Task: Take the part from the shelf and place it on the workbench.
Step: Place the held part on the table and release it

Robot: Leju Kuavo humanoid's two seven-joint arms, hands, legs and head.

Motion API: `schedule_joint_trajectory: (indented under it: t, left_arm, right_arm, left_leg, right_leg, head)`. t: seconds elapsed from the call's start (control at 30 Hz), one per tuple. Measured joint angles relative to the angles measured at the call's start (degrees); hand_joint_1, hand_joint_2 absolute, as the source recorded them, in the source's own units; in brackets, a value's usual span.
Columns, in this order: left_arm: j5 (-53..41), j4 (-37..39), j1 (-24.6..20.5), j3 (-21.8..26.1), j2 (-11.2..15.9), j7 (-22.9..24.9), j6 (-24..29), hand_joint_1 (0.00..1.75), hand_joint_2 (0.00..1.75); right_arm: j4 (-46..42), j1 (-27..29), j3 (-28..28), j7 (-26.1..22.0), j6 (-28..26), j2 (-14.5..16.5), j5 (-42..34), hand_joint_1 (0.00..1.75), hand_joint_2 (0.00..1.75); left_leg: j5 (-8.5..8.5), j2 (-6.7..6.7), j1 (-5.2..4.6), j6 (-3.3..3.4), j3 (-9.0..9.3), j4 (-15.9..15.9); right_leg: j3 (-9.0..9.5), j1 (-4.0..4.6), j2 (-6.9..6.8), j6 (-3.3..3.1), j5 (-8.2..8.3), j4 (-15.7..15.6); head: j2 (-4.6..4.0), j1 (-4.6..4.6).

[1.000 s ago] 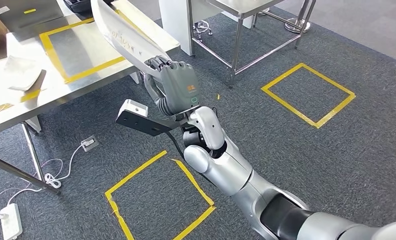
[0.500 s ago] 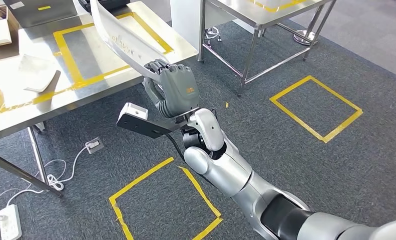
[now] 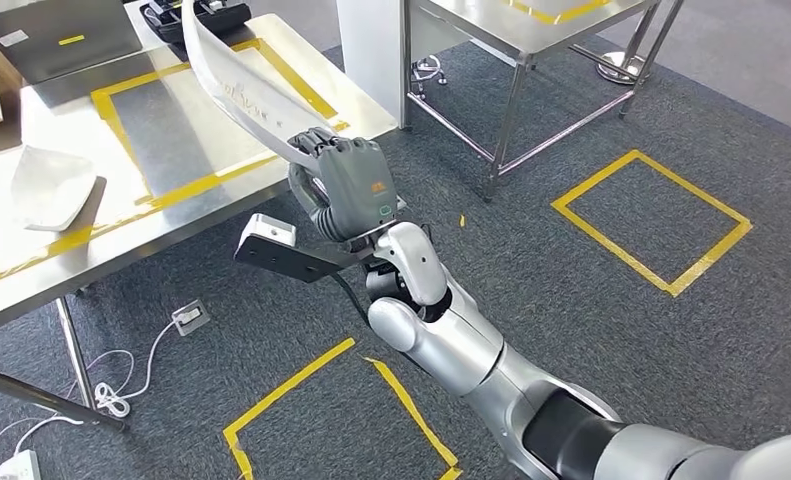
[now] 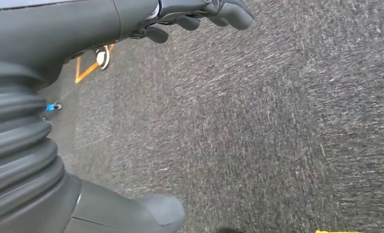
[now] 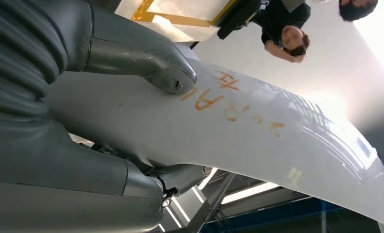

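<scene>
While I watch the head view, my right robot hand grips the lower end of the part, a long curved pale strip that rises up and away from the fingers and hangs over the near edge of the surface. In the right wrist view the thumb presses on the part's broad face, just beside some orange writing, with the other fingers wrapped beneath it. The part touches nothing but the robot hand and stands above the yellow taped frame on the surface. A white folded piece lies farther left there. My left robot hand hangs over grey carpet, fingers stretched out, holding nothing.
</scene>
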Motion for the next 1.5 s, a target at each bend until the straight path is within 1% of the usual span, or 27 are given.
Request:
schedule_joint_trajectory:
  t: [0.03, 0.07, 0.17, 0.2, 0.27, 0.3, 0.37, 0.43, 0.5, 0.53, 0.57, 0.67, 0.7, 0.77, 0.83, 0.9, 0.97, 1.03, 1.07, 1.1, 1.17, 1.2, 1.23, 1.33, 1.4, 1.43, 1.5]
  left_arm:
    - [0.0, 0.0, 0.2, 0.0, 0.0, 0.0, 0.0, 0.00, 1.75]
    - [0.0, 0.0, 0.4, 0.0, 0.0, -0.1, 0.0, 0.00, 1.75]
    - [0.0, 0.1, 0.9, 0.0, 0.2, -0.3, 0.0, 0.00, 1.75]
    - [0.0, 0.1, 1.0, 0.0, 0.2, -0.3, 0.0, 0.00, 1.75]
    - [0.0, 0.1, 1.0, 0.0, 0.2, -0.4, 0.0, 0.00, 1.75]
    - [0.0, 0.1, 1.0, 0.0, 0.2, -0.4, 0.0, 0.00, 1.75]
    - [0.1, 0.0, 0.8, 0.0, 0.2, -0.5, 0.1, 0.00, 1.75]
    - [0.3, 0.0, 0.7, 0.0, 0.3, -0.5, 0.2, 0.00, 1.75]
    - [0.4, 0.0, 0.8, 0.0, 0.3, -0.5, 0.2, 0.00, 1.75]
    - [0.5, 0.0, 0.8, 0.0, 0.3, -0.5, 0.2, 0.00, 1.75]
    - [0.6, 0.0, 0.9, 0.0, 0.3, -0.6, 0.2, 0.00, 1.75]
    - [0.7, 0.2, 1.0, 0.0, 0.1, -0.7, 0.3, 0.00, 1.75]
    - [0.7, 0.2, 1.1, 0.1, 0.1, -0.7, 0.3, 0.00, 1.75]
    - [0.8, 0.1, 1.0, 0.1, 0.2, -0.7, 0.4, 0.00, 1.75]
    - [0.8, 0.0, 0.9, 0.1, 0.2, -0.8, 0.4, 0.00, 1.75]
    - [0.7, 0.0, 0.8, 0.1, 0.1, -0.9, 0.3, 0.00, 1.75]
    - [0.7, 0.0, 0.8, 0.1, 0.1, -0.9, 0.3, 0.00, 1.75]
    - [0.6, 0.0, 1.0, 0.1, 0.2, -1.0, 0.3, 0.00, 1.75]
    - [0.5, 0.0, 1.1, 0.1, 0.2, -1.0, 0.2, 0.00, 1.75]
    - [0.4, 0.0, 1.2, 0.1, 0.3, -1.0, 0.2, 0.00, 1.75]
    - [0.3, 0.1, 1.4, 0.1, 0.4, -1.0, 0.1, 0.00, 1.75]
    - [0.3, 0.1, 1.5, 0.1, 0.4, -0.9, 0.1, 0.00, 1.75]
    - [0.2, 0.1, 1.5, 0.1, 0.4, -0.9, 0.0, 0.00, 1.75]
    - [0.1, 0.1, 1.1, 0.1, 0.4, -0.9, 0.0, 0.00, 1.75]
    - [0.0, 0.0, 1.0, 0.1, 0.4, -0.9, 0.0, 0.00, 1.75]
    - [-0.1, 0.0, 1.0, 0.1, 0.4, -0.9, 0.0, 0.00, 1.75]
    - [-0.2, 0.0, 1.0, 0.1, 0.4, -0.7, -0.4, 0.00, 1.75]
  right_arm:
    - [0.0, 0.0, 0.0, 0.0, 0.0, 0.0, 0.0, 1.75, 1.75]
    - [0.0, 0.0, 0.0, 0.0, 0.0, 0.0, 0.0, 1.75, 1.75]
    - [0.0, 0.2, 0.2, 0.0, 0.2, -0.1, -0.3, 1.75, 1.75]
    - [-0.1, 0.2, 0.4, 0.1, 0.3, -0.1, -0.5, 1.75, 1.75]
    - [-0.3, 0.0, 0.5, 0.1, 0.4, -0.1, -0.8, 1.75, 1.75]
    - [-0.4, -0.1, 0.5, 0.1, 0.3, -0.1, -1.0, 1.75, 1.75]
    - [-0.5, -0.2, 0.6, -0.2, 0.3, -0.2, -1.2, 1.75, 1.75]
    - [-0.5, -0.1, 0.8, -0.4, 0.3, -0.2, -1.3, 1.75, 1.75]
    - [-0.5, 0.0, 0.9, -0.5, 0.3, -0.3, -1.4, 1.75, 1.75]
    - [-0.5, 0.0, 0.9, -0.5, 0.3, -0.3, -1.4, 1.75, 1.75]
    - [-0.5, 0.0, 1.0, -0.5, 0.4, -0.3, -1.4, 1.75, 1.75]
    - [-0.3, 0.0, 1.3, -0.5, 0.5, -0.4, -1.4, 1.75, 1.75]
    - [-0.3, -0.1, 1.3, -0.5, 0.6, -0.4, -1.4, 1.75, 1.75]
    - [-0.2, -0.6, 1.4, -0.5, 0.7, -0.2, -1.5, 1.75, 1.75]
    - [-0.2, -1.2, 1.4, -0.5, 0.7, 0.1, -1.5, 1.75, 1.75]
    - [-0.2, -1.4, 1.5, -0.5, 0.7, 0.2, -1.5, 1.75, 1.75]
    - [0.0, -1.5, 1.6, -0.5, 0.9, 0.3, -1.5, 1.75, 1.75]
    - [0.2, -1.5, 1.6, -0.5, 0.9, 0.5, -1.5, 1.75, 1.75]
    - [0.2, -1.5, 1.6, -0.5, 1.0, 0.6, -1.5, 1.75, 1.75]
    - [0.3, -1.5, 1.6, -0.5, 1.0, 0.7, -1.5, 1.75, 1.75]
    - [0.6, -1.5, 1.7, -0.5, 1.1, 0.9, -1.4, 1.75, 1.75]
    - [0.7, -1.6, 1.8, -0.5, 1.1, 1.0, -1.4, 1.75, 1.75]
    - [0.8, -1.7, 1.9, -0.5, 1.2, 1.1, -1.4, 1.75, 1.75]
    - [0.8, -2.4, 2.0, -0.5, 1.2, 1.3, -1.4, 1.75, 1.75]
    - [1.0, -2.8, 2.1, -0.5, 1.3, 1.3, -1.4, 1.75, 1.75]
    - [1.2, -2.8, 2.1, -0.5, 1.5, 1.3, -1.5, 1.75, 1.75]
    - [2.0, -3.1, 2.2, -0.5, 2.0, 1.3, -2.0, 1.75, 1.75]
  left_leg:
    - [-0.83, 0.04, -0.01, 0.24, -1.07, -1.4]
    - [0.73, 0.10, -0.02, 0.51, -1.53, -4.0]
    - [13.21, 0.51, -0.27, 1.43, -1.63, -12.3]
    - [15.85, 0.50, -0.32, 1.73, -1.39, -13.5]
    - [16.71, 0.25, -0.22, 2.36, -0.22, -13.6]
    - [16.72, 0.15, -0.12, 2.75, 0.45, -13.8]
    - [15.71, 0.01, -0.07, 3.47, 1.94, -13.9]
    - [14.18, -0.22, -0.21, 3.95, 3.40, -14.0]
    - [12.46, -0.64, -0.45, 4.14, 5.28, -14.0]
    - [11.55, -0.86, -0.60, 4.16, 6.39, -14.0]
    - [10.59, -1.03, -0.78, 4.16, 7.61, -14.0]
    - [7.71, -1.39, -1.17, 3.94, 10.27, -13.8]
    - [6.98, -1.54, -1.23, 3.73, 11.08, -13.7]
    - [6.65, -1.74, -1.38, 3.08, 12.20, -13.0]
    - [7.89, -1.29, -1.47, 2.40, 11.02, -9.7]
    - [8.04, -0.62, -1.21, 1.70, 6.82, -3.6]
    - [4.75, -0.32, -0.67, 1.07, 1.82, 1.0]
    - [1.80, -0.18, -0.17, 0.54, -1.11, 0.7]
    - [2.42, -0.07, 0.02, 0.32, -1.61, -1.4]
    - [5.07, 0.10, 0.18, 0.13, -1.72, -4.5]
    - [13.56, 0.66, 0.30, 0.17, -1.78, -10.8]
    - [16.60, 0.86, 0.26, 0.50, -1.69, -12.6]
    - [17.97, 0.98, 0.22, 1.00, -1.52, -13.5]
    - [16.67, 0.68, 0.31, 2.62, 0.38, -13.7]
    - [15.62, 0.45, 0.42, 3.27, 1.97, -14.1]
    - [15.03, 0.39, 0.41, 3.47, 2.76, -14.2]
    - [13.79, 0.16, 0.33, 3.63, 4.33, -14.2]
  right_leg:
    - [1.27, -0.03, 0.06, 0.04, -0.98, 0.0]
    - [2.54, -0.04, 0.07, 0.14, -1.98, -0.1]
    - [5.32, 0.20, 0.26, 0.91, -4.85, -0.2]
    - [6.01, 0.34, 0.40, 1.29, -5.49, 0.0]
    - [6.35, 0.54, 0.52, 2.02, -5.35, 1.4]
    - [5.64, 0.54, 0.45, 2.29, -4.38, 3.6]
    - [1.27, 0.48, 0.28, 2.66, -2.89, 10.2]
    - [-4.14, 0.51, 0.21, 2.88, -5.66, 15.9]
    - [-7.75, 0.58, 0.21, 2.82, -10.83, 16.5]
    - [-8.62, 0.69, 0.22, 2.60, -11.89, 15.0]
    - [-9.01, 0.87, 0.23, 2.21, -10.89, 12.5]
    - [-8.90, 1.90, 0.71, 0.59, 1.21, 3.8]
    - [-8.55, 2.17, 0.98, 0.27, 3.99, 2.4]
    - [-7.04, 2.11, 1.25, -0.10, 4.55, 1.6]
    - [-4.97, 1.66, 1.03, -0.56, 3.65, 0.9]
    - [-2.98, 1.26, 0.86, -0.74, 2.43, 0.4]
    - [-1.23, 0.90, 0.83, -0.68, 0.81, 0.2]
    - [0.94, 0.49, 0.91, -0.45, -1.08, 0.2]
    - [2.18, 0.30, 0.93, -0.25, -2.08, 0.2]
    - [3.42, 0.13, 0.92, 0.02, -3.11, 0.2]
    - [5.42, 0.08, 0.97, 0.77, -5.19, 0.3]
    - [6.20, 0.13, 1.01, 1.21, -6.10, 0.0]
    - [6.80, 0.21, 1.06, 1.67, -6.48, 0.1]
    - [5.92, 0.17, 0.82, 2.73, -4.69, 3.8]
    - [1.27, 0.12, 0.52, 3.18, -4.25, 10.4]
    - [-1.44, 0.15, 0.45, 3.33, -5.54, 13.4]
    - [-5.82, 0.19, 0.41, 3.43, -10.27, 16.1]
  head:
    - [0.00, -0.01]
    - [0.00, -0.02]
    - [0.00, -0.45]
    - [0.00, -0.62]
    - [0.00, -0.65]
    - [0.00, -0.60]
    - [0.00, -0.41]
    - [0.00, -0.28]
    - [0.00, -0.26]
    - [0.00, -0.25]
    - [0.00, -0.25]
    - [0.00, -0.46]
    - [0.00, -0.50]
    - [0.00, -0.38]
    - [0.00, -0.55]
    - [0.00, -0.88]
    - [0.00, -1.02]
    - [0.00, -1.05]
    - [0.00, -1.05]
    - [0.00, -1.07]
    - [0.00, -1.42]
    - [0.00, -1.63]
    - [0.00, -1.76]
    - [0.00, -1.41]
    - [0.00, -1.05]
    - [0.00, -1.01]
    - [0.00, -0.88]
